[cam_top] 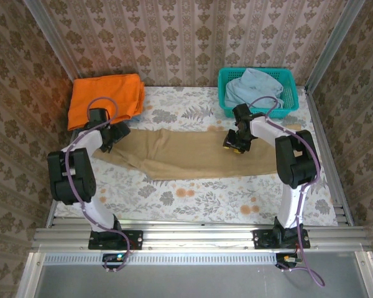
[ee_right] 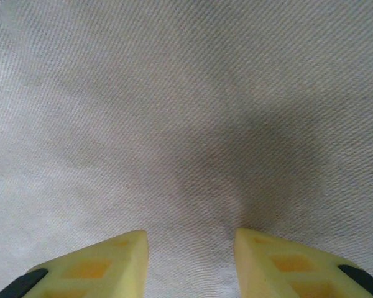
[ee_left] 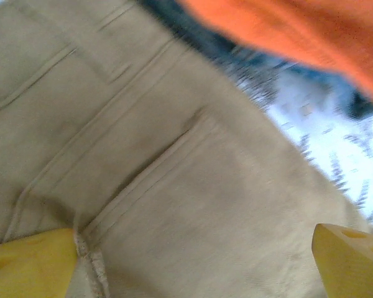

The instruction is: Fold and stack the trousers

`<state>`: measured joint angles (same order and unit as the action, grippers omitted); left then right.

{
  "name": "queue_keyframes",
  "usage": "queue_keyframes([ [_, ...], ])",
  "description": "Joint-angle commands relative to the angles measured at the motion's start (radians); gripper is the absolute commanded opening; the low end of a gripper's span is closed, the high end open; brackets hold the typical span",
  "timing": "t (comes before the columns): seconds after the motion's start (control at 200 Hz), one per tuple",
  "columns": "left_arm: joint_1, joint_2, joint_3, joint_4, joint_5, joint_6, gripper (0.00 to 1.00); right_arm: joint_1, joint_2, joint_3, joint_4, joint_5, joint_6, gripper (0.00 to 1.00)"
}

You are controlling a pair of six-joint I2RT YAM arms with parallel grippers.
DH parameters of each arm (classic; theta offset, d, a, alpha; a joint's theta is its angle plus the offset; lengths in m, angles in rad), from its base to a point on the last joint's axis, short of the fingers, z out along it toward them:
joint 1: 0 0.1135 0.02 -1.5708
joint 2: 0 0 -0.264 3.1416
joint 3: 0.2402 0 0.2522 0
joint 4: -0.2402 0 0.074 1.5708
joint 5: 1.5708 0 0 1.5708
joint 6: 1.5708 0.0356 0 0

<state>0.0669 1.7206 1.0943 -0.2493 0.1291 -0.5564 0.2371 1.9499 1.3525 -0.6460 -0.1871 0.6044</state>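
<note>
The trousers (cam_top: 174, 158) are lying flat across the counter (cam_top: 199, 195) — soft, light, likely bunching. The left end effector (ee_left: 189, 264) is gaping wide over a pocket (ee_left: 193, 186); the right end effector (ee_right: 189, 251) is standing narrow over cloth, seemingly gripping nothing. Waistband hold advised.

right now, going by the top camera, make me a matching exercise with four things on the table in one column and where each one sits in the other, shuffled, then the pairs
Things
1. tan trousers
2. orange garment
3. pale blue garment
4. teal basket

Places
a. inside the teal basket
b. standing at the far right corner
c. folded at the far left corner
d. laid out across the middle of the table

Pairs: 1-d, 2-c, 3-a, 4-b
</note>
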Motion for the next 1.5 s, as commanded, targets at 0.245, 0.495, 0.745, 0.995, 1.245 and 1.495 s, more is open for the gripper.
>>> queue_keyframes([
  [0.245, 0.032, 0.029, -0.131, 0.193, 0.046, -0.062, 0.96, -0.057, 0.000, -0.024, -0.028, 0.027, -0.028, 0.42],
  [0.495, 0.119, 0.061, -0.228, 0.167, 0.028, -0.164, 0.95, -0.148, -0.054, -0.134, -0.004, 0.012, -0.005, 0.41],
  [0.745, 0.191, -0.124, -0.329, 0.056, -0.010, -0.185, 0.96, -0.235, -0.129, -0.293, 0.034, -0.003, 0.024, 0.40],
  [0.995, 0.224, -0.155, -0.276, 0.033, 0.044, -0.124, 0.95, -0.250, -0.185, -0.319, 0.056, -0.097, 0.048, 0.40],
  [1.245, 0.042, -0.214, 0.003, -0.155, -0.020, -0.059, 0.98, -0.231, -0.297, -0.245, -0.028, -0.065, 0.000, 0.40],
  [1.495, -0.424, -0.198, -0.055, -0.044, -0.023, -0.178, 0.98, -0.227, -0.300, -0.169, -0.060, 0.023, -0.044, 0.40],
])
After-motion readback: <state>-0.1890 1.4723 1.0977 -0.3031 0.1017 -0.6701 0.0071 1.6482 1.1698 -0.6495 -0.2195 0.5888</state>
